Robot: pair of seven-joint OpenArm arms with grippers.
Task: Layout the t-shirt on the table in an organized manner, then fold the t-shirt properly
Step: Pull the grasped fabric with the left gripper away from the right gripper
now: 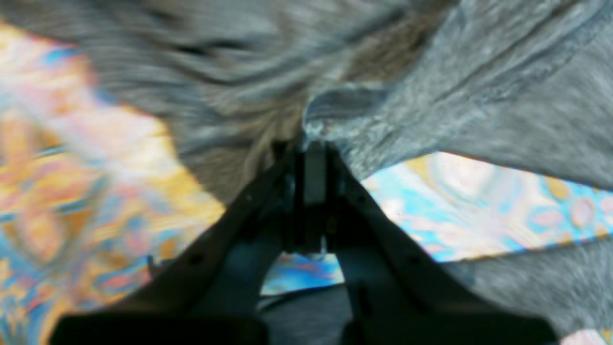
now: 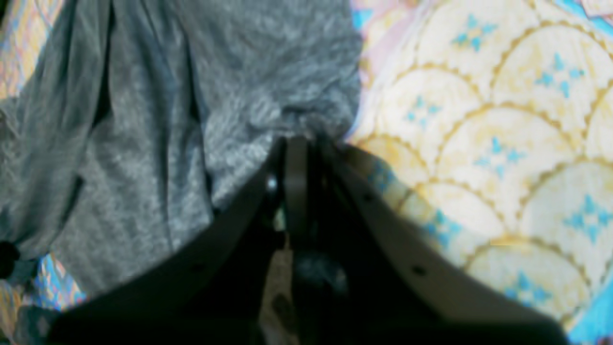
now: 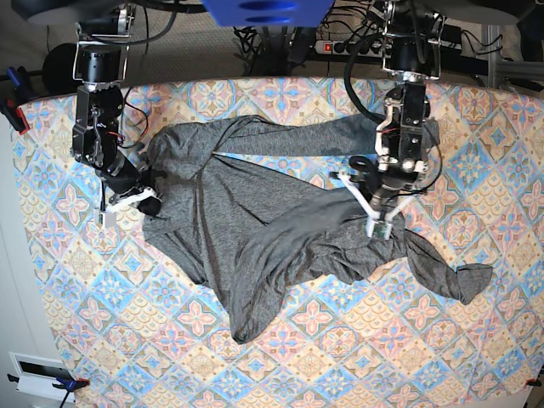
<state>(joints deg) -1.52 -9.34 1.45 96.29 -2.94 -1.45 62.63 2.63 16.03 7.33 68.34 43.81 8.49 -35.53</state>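
the t-shirt (image 3: 255,229) lies crumpled in the middle of the surface (image 3: 340,357), with the left hand (image 3: 380,223) and the right hand (image 3: 140,201) each pinching its cloth, so a thin pinch might slip when they pull.

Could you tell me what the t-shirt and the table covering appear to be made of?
The t-shirt looks like soft knit fabric, matte heathered grey, draping in loose wrinkles. The table cover seems printed cloth or vinyl; its finish is unclear.

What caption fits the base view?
Both tools, left and right, pinch the crumpled t-shirt on the patterned table.
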